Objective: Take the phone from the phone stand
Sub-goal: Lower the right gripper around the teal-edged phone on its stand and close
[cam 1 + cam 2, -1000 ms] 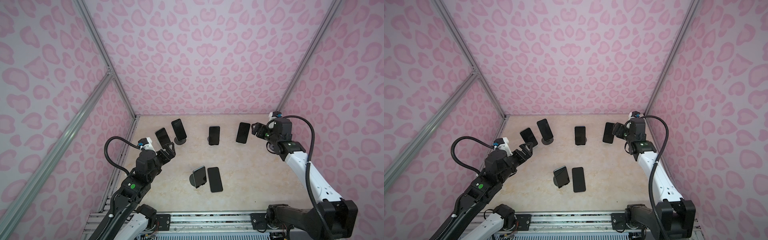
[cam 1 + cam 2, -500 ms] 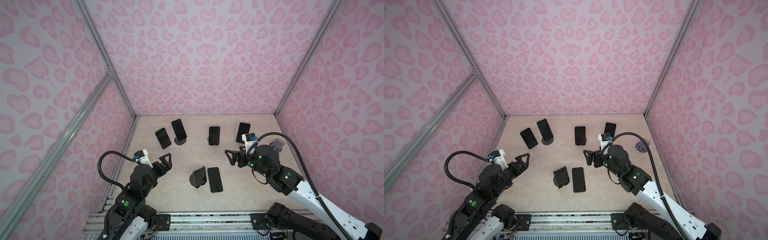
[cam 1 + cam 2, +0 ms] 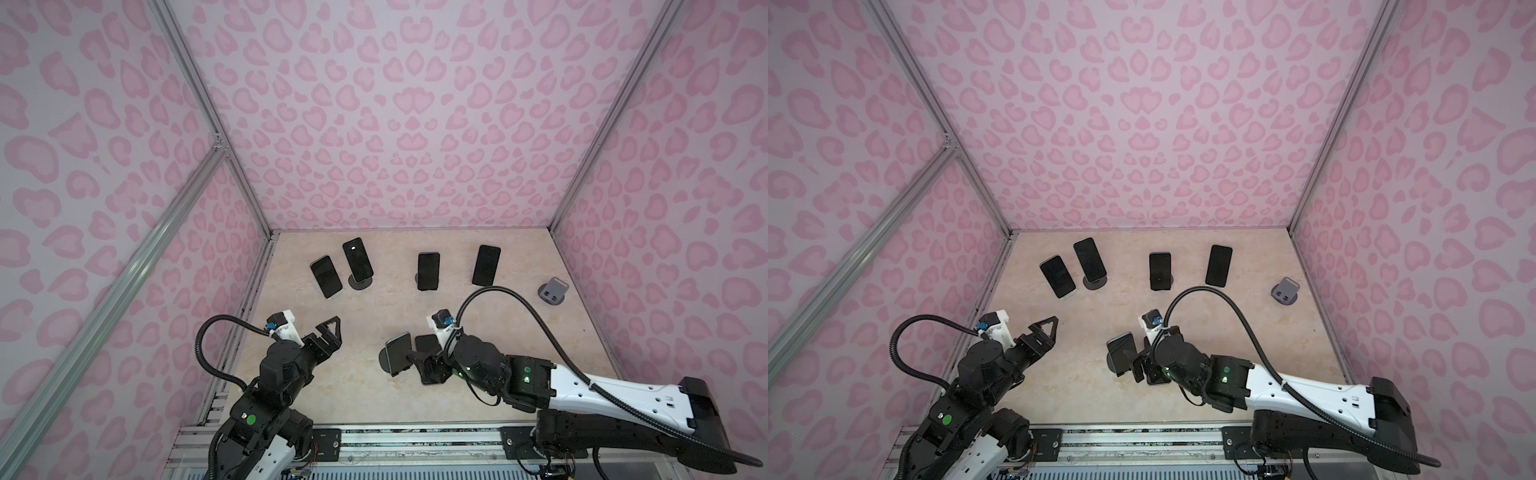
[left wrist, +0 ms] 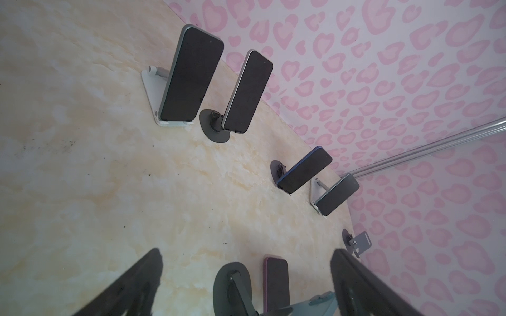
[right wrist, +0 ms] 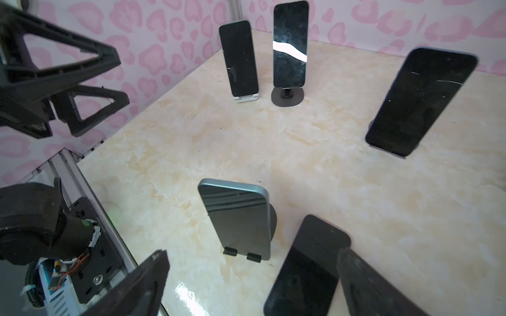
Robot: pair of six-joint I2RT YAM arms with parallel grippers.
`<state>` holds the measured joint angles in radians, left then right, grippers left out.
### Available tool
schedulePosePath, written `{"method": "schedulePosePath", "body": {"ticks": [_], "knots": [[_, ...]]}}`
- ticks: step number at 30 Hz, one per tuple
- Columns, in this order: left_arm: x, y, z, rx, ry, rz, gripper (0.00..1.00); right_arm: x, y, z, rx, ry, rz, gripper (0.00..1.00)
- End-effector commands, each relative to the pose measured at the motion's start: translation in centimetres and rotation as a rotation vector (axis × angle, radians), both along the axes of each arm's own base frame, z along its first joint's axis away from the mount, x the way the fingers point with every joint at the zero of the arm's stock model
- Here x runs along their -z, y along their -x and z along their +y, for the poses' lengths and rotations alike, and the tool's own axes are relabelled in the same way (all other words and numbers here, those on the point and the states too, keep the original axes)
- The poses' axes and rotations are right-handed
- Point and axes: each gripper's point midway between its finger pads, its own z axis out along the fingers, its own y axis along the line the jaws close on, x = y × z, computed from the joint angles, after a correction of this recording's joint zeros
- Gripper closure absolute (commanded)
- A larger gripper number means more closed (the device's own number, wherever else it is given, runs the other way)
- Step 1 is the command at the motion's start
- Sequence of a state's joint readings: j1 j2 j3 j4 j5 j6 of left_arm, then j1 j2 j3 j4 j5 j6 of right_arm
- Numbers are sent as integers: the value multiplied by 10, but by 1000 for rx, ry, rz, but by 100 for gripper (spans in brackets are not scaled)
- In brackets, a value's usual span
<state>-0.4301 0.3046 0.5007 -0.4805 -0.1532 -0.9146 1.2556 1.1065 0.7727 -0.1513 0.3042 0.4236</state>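
While the phone leans on its stand: right jaws spread wide, empty, close beside it
Left jaws: open, empty, above the worktop

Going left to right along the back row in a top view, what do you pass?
Black phone on a white stand → black phone on a round dark stand → blue-edged black phone → black phone nearest the right wall → empty grey phone stand.
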Motion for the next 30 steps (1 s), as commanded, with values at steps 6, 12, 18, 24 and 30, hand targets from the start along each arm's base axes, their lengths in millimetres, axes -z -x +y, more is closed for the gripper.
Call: {"method": "schedulePosePath", "body": {"ticks": [6, 12, 18, 24, 30], "knots": [[3, 3, 3, -9, 7, -11, 1, -3, -21, 32, 92, 45, -85, 2], [5, 1, 0, 3, -5, -2, 0, 12, -31, 38, 143, 56, -65, 2], [6, 0, -2, 19, -15, 3, 1, 24, -38, 41, 150, 56, -35, 2], [6, -1, -1, 15, -23, -2, 1, 29, -34, 53, 98, 62, -20, 2], [5, -1, -1, 17, -34, -4, 0, 35, -38, 53, 131, 58, -18, 2]]}}
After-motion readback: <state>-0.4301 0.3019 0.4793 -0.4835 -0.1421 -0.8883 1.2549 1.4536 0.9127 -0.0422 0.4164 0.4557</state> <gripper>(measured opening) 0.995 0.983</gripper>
